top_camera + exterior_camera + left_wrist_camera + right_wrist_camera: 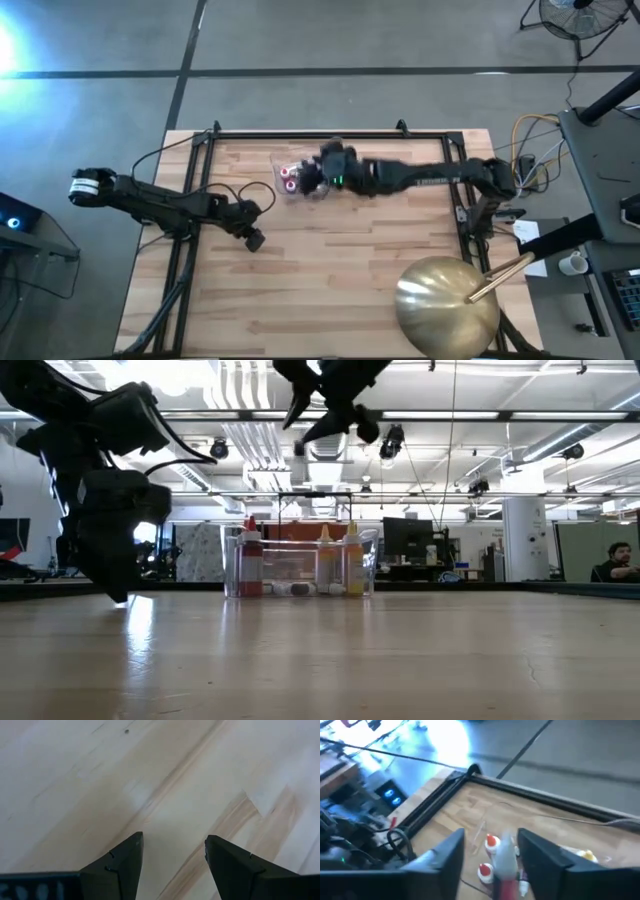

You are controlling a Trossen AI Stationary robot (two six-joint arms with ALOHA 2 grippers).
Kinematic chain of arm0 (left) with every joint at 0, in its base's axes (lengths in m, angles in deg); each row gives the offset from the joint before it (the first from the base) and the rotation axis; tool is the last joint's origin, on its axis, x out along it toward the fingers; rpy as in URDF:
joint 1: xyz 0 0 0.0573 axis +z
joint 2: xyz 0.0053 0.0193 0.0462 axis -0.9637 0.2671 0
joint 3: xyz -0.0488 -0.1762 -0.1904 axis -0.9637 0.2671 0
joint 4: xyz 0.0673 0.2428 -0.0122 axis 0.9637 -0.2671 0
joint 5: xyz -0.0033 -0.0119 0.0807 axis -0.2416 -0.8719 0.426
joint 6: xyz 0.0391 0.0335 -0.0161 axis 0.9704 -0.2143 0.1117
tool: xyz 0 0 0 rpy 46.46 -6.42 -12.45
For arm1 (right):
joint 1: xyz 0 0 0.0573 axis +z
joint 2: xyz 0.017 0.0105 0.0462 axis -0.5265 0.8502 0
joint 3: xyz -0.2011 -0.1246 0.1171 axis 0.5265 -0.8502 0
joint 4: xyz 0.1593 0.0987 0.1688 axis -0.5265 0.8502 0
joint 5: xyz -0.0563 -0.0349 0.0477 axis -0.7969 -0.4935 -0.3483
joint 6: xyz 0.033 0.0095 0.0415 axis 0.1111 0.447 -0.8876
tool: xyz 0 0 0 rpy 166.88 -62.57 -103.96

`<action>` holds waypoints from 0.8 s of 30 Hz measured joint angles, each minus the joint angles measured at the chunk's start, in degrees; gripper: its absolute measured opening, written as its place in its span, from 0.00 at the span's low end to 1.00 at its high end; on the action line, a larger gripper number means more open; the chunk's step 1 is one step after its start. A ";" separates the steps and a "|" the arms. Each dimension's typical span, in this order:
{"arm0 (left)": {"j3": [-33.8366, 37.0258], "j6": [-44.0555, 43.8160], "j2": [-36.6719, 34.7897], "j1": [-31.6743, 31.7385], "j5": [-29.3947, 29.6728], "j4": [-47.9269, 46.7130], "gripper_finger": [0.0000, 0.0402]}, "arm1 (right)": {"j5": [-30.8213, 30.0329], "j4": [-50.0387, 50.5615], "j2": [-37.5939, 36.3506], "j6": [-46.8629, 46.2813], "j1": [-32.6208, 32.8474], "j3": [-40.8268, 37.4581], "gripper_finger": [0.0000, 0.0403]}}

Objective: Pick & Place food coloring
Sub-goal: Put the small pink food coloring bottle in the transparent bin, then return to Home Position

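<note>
1. The right gripper [312, 182] sits near the top middle of the high view. Its arm reaches in from the right side of the picture.

2. Between its two dark fingers [442, 857] is a small food coloring bottle [506, 857] it has just let go. The fingers are opening. The bottle hangs in the middle bottom of the right wrist view and looks whitish with a dark red part lower down.

3. The clear plastic tub [300, 565] stands in the middle of the low view, with bottles already standing and lying inside it. In the high view the tub is right under and just left of the right gripper.

4. In the right wrist view two red caps [491, 841] peek up just left of the released bottle. So the tub lies straight down from the gripper. This is the thing that matters most for the next move.

5. In the low view the right gripper shows at the top middle, well above the tub's rim. My guess is that the bottle has been let go to land in the tub.

6. The released bottle's long side seems to point up and down, but it is blurry.

7. The left gripper [254, 240] waits at the left middle of the high view, low by the wooden table [340, 290]. Its fingers are apart and hold nothing. It is farther from the tub than the right one.
</note>
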 joint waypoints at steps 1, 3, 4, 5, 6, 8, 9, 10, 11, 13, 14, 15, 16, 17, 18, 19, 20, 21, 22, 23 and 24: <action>0.00 0.51 0.00 0.00 0.00 0.30 0.47 | 3.90 0.45 -0.31 -0.25 -1.17 0.61 0.45; 0.00 1.23 0.00 0.00 0.02 0.48 0.47 | 6.90 1.19 -0.25 1.71 -2.93 1.60 0.54; 0.00 1.30 0.00 0.00 0.04 0.65 0.47 | 6.72 1.31 -0.13 3.18 -3.50 2.30 0.58; 0.00 1.31 0.00 -0.01 0.03 0.66 0.47 | 6.19 1.05 -0.10 4.60 -3.92 3.20 0.62; 0.00 1.31 0.00 -0.07 0.07 0.69 0.47 | 5.41 0.45 -0.11 5.61 -4.38 4.21 0.65; 0.00 1.16 0.00 -0.20 0.07 0.67 0.47 | 4.95 -0.03 -0.30 6.40 -5.26 6.88 0.70; 0.00 1.14 0.00 -0.37 0.07 0.69 0.47 | 4.68 -0.03 -0.32 6.48 -5.80 8.19 0.72; 0.00 1.14 0.00 -0.51 0.11 0.75 0.47 | 4.47 -0.01 -0.32 6.48 -6.19 9.53 0.74; 0.00 1.14 0.00 -0.68 0.16 0.70 0.47 | 4.39 0.04 -0.32 6.48 -6.46 10.72 0.75; 0.00 1.12 0.00 -0.94 0.17 0.74 0.47 | 4.24 0.19 -0.32 6.46 -6.53 12.83 0.77; 0.00 1.12 0.00 -0.98 0.17 0.73 0.47 | 4.27 0.15 -0.32 6.41 -6.38 13.91 0.78; 0.00 1.13 0.00 -0.98 0.19 0.73 0.47 | 4.41 0.14 -0.32 6.44 -6.20 15.04 0.79; 0.00 1.19 0.00 -0.98 0.27 0.73 0.47 | 4.61 0.14 -0.32 6.47 -6.04 16.11 0.79; 0.00 1.34 0.00 -0.98 0.31 0.73 0.47 | 4.85 0.14 -0.32 6.48 -5.96 17.05 0.79; 0.00 1.42 0.00 -0.98 0.33 0.71 0.47 | 4.84 0.14 -0.32 6.48 -5.97 17.91 0.80; 0.00 1.60 0.00 -0.98 0.33 0.71 0.47 | 4.76 0.15 -0.32 6.48 -6.03 18.77 0.80; 0.00 1.85 0.00 -0.98 0.33 0.71 0.47 | 4.58 0.18 -0.32 6.51 -6.13 19.60 0.80; 0.00 1.88 0.00 -0.98 -0.02 0.69 0.47 | 4.53 0.44 -0.32 7.45 -6.27 20.48 0.80; 0.00 1.66 0.00 -0.98 -1.24 0.69 0.47 | 5.18 1.80 -0.32 8.83 -6.31 21.42 0.80; 0.00 0.73 -0.07 -1.00 -2.84 1.00 0.47 | 6.66 2.99 -0.32 8.81 -6.29 22.43 0.79; 0.00 0.55 -0.49 -1.38 -3.59 1.96 0.47 | 8.69 3.59 -0.32 7.92 -6.20 23.88 0.79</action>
